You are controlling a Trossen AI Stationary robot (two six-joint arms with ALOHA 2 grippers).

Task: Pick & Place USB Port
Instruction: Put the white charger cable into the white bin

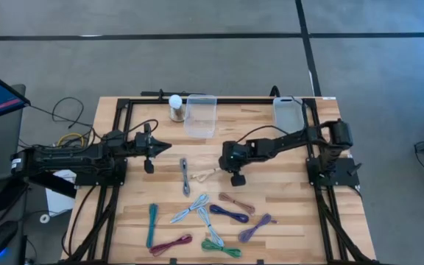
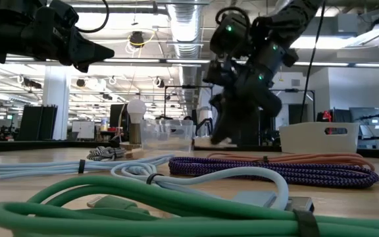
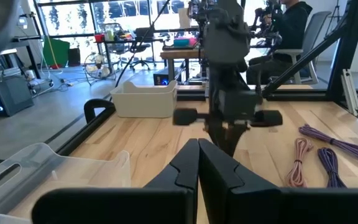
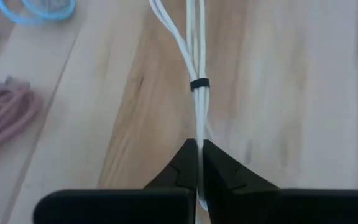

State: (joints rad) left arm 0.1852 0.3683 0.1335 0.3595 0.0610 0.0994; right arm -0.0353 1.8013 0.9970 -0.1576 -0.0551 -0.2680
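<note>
Near the middle of the surface (image 1: pixel 271 213), just at the 9 o'clock side of the right pincer (image 1: pixel 225 163), lies the white cable (image 4: pixel 195 74), a bundled lead bound by a small dark tie. The right wrist view shows the pincer's two dark fingers (image 4: pixel 178 167) closed together with the white strands passing between their tips, so the pincer looks clamped on the cable as the cable starts to leave the wood. By my reading the step in hand is the lift itself: the pick is made, the rise just begun.

Next the lift goes on straight up, high enough for the loose length of the cable to clear the wood, then a carry toward a container. Two candidates stand along the far edge: a clear bin (image 1: pixel 200 115) at about 11 o'clock from the pincer and a white bin (image 1: pixel 288 110) at about 1 o'clock. Which one is meant I cannot tell. The grip sits on thin strands, so a slow rise would guard against slipping.

Toward 6 o'clock, other bundled cables are spread out: purple (image 1: pixel 229 214), green (image 1: pixel 221 247), teal (image 1: pixel 152 224), maroon (image 1: pixel 171 245) and pinkish (image 1: pixel 236 202) ones, all apart from the held one. A small lamp-like bulb (image 1: pixel 175 106) stands beside the clear bin.

At 9 o'clock the left pincer (image 1: pixel 164 147) hovers with fingers closed on nothing, waiting.
</note>
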